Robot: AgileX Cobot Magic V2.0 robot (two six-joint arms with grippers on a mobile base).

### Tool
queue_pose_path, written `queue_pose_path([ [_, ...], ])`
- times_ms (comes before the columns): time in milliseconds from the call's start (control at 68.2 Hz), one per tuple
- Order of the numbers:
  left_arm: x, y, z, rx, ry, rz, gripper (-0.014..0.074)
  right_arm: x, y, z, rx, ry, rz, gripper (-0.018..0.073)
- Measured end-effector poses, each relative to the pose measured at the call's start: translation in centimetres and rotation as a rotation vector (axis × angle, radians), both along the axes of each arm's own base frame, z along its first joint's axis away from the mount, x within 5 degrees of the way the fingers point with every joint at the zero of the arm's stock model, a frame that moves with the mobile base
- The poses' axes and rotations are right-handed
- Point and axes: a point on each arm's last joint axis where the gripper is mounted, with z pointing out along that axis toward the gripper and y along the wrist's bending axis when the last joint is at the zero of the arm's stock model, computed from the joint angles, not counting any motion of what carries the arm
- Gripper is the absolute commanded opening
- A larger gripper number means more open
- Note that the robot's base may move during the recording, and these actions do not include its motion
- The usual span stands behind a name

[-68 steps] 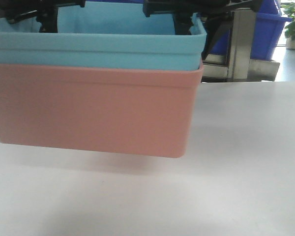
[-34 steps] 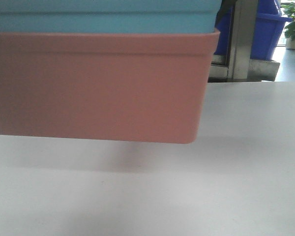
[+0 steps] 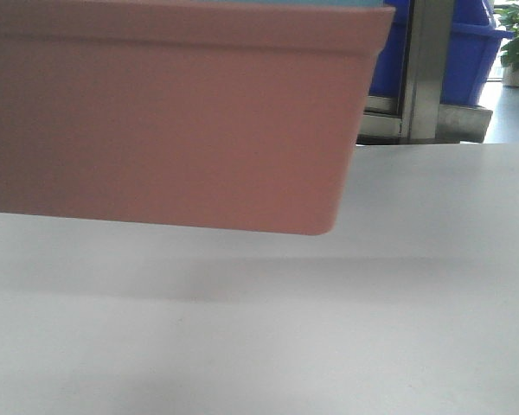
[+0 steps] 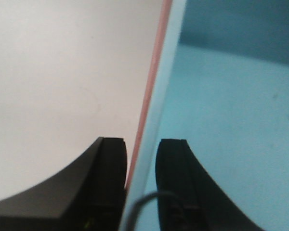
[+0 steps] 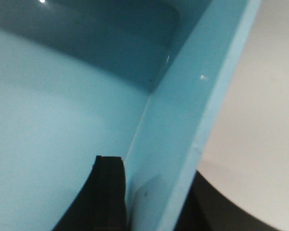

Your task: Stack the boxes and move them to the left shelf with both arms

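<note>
Lifted higher than a second ago. Filling the upper left of the front view now: pink box [image 3: 156, 112], clear of the table [image 3: 372, 328], only a soft shadow beneath. Nested inside: blue box [image 4: 231, 120], cut down in the front view to a sliver at the top edge. Airborne, then, and not on any shelf; no left shelf to be seen in any view.

Left tool [image 4: 142, 144] clamped over the doubled side wall, one finger outside against the pink rim, the other inside the blue box. Right tool [image 5: 151, 178] pinching the opposite wall, inner finger on blue plastic, outer finger mostly hidden below the rim.

Likely trouble from here:
- Slip or tilt of the stack, given a thin pinch on smooth plastic and either arm leading or lagging.
- Walls bowed or pulled loose, with any change in spacing between the arms.
- Pink box sagging away on the right side. Cannot tell whether that wall is caught in the pinch at all.
- A knock against the steel post [image 3: 424, 69] or dark blue bins [image 3: 467, 60] at far right, just behind the stack's corner, on a loose swing.
</note>
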Motion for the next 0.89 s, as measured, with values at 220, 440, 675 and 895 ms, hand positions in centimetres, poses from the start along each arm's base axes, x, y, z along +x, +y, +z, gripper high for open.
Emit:
queue_pose_path([
  [220,-0.7,-0.2,0.0,0.034,0.013,0.023,-0.0003,-1.0,0.9,-0.1,-0.045,-0.012,0.006,0.0036],
  [440,-0.8,-0.2,0.0,0.048,0.013,0.028,-0.0002,-1.4,1.3,-0.1,-0.048,-0.019,-0.005,0.0036],
  [675,0.1,-1.0,-1.0,0.048,0.011,0.018,-0.0002,-1.3,1.0,-0.1,-0.059,-0.021,-0.032,0.0036],
  [895,1.0,-1.8,-2.0,0.050,0.014,0.004,-0.0003,-1.1,0.8,0.0,-0.074,-0.035,-0.047,0.0036],
])
